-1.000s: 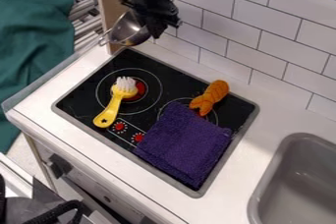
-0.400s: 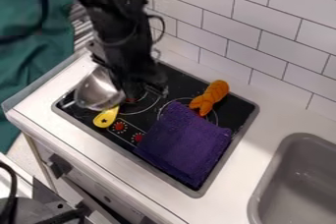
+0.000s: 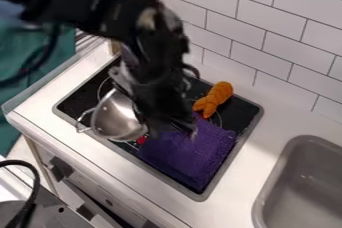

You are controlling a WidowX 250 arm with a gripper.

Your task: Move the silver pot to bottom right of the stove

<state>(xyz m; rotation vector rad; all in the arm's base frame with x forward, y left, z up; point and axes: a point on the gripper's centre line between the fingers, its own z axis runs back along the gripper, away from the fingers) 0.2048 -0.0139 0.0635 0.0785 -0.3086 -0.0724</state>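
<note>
The gripper [image 3: 167,127] hangs over the middle of the stove [image 3: 79,94], above the upper part of the purple cloth. Tilted at its left side is the silver pot [image 3: 116,117], held at its edge by the gripper, with its open side facing left and its wire handle pointing to the stove's front left edge. Pot and arm hide the yellow brush. One red knob shows just below the pot.
A purple cloth [image 3: 194,154] covers the right front of the stove. Behind it lies an orange toy [image 3: 214,99]. The grey sink [image 3: 304,182] is at the right, and the tiled wall [image 3: 267,37] stands behind.
From the stove's back left corner, the gripper and pot have come toward the front, then to the right over the stove. The yellow brush has become covered from view.
</note>
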